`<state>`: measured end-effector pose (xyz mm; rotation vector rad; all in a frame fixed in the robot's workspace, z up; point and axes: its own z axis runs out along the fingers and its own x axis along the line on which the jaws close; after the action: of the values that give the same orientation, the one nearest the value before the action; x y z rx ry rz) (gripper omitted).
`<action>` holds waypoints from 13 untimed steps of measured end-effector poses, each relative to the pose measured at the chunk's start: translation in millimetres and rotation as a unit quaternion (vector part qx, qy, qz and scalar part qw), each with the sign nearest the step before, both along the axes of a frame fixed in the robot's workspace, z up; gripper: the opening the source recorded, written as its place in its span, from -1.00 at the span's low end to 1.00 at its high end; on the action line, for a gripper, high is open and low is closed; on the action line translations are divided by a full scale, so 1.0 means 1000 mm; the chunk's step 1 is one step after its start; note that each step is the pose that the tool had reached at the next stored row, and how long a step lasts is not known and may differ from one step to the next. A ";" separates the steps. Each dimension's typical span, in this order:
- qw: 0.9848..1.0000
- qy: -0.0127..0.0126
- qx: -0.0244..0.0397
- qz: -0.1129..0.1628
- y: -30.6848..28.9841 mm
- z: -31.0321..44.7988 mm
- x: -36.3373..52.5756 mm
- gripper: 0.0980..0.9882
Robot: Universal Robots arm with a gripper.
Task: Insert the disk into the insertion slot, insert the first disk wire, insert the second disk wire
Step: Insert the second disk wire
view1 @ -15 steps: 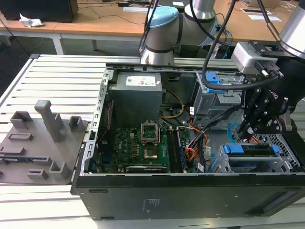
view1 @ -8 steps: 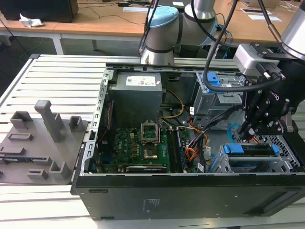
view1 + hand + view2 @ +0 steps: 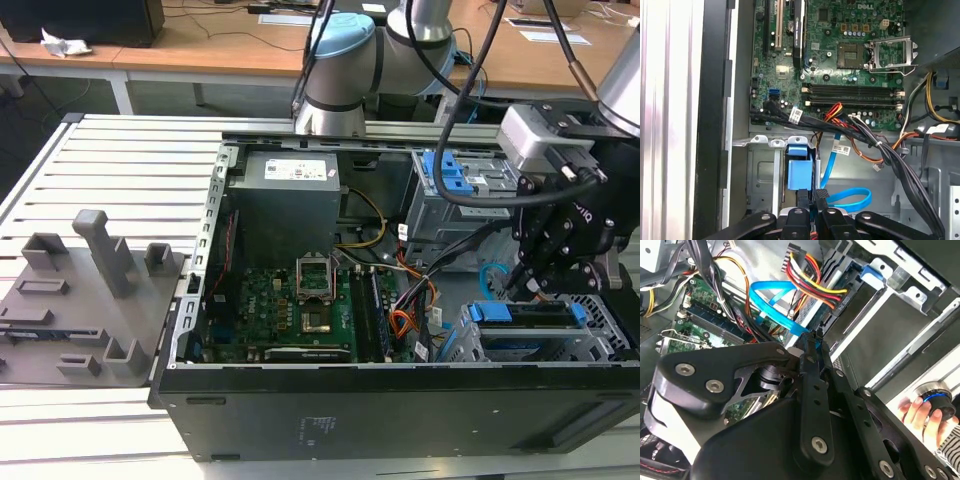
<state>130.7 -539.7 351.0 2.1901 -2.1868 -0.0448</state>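
The disk [image 3: 528,315], in its blue carrier [image 3: 800,172], sits inside the insertion slot [image 3: 604,322], a grey perforated cage at the exterior view's right. My gripper [image 3: 530,285] hovers just above the disk's rear end. In both wrist views its fingertips [image 3: 810,342] are closed together on the dark plug end of the second disk wire [image 3: 771,294], a light-blue flat cable that loops away [image 3: 852,197] from them. The first disk wire [image 3: 812,277], a red, orange and yellow bundle with a black plug, runs to the disk's end beside the cage; whether it is plugged in there is hidden.
The open computer case holds a green motherboard [image 3: 840,65], black cable bundles [image 3: 880,145] and a larger cage with blue latches [image 3: 450,175]. A grey fixture plate [image 3: 80,300] lies at the exterior view's left. A person's hand [image 3: 920,415] holds a knob.
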 end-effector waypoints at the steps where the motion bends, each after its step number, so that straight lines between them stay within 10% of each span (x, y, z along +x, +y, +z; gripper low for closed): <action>1: 1.000 0.000 0.000 0.000 0.0000 -0.0014 0.0023 -0.86; 13: 1.000 0.000 0.000 0.000 -0.0056 -0.0092 0.0124 -0.86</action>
<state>143.1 -545.3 341.9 2.1900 -2.1867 -0.0453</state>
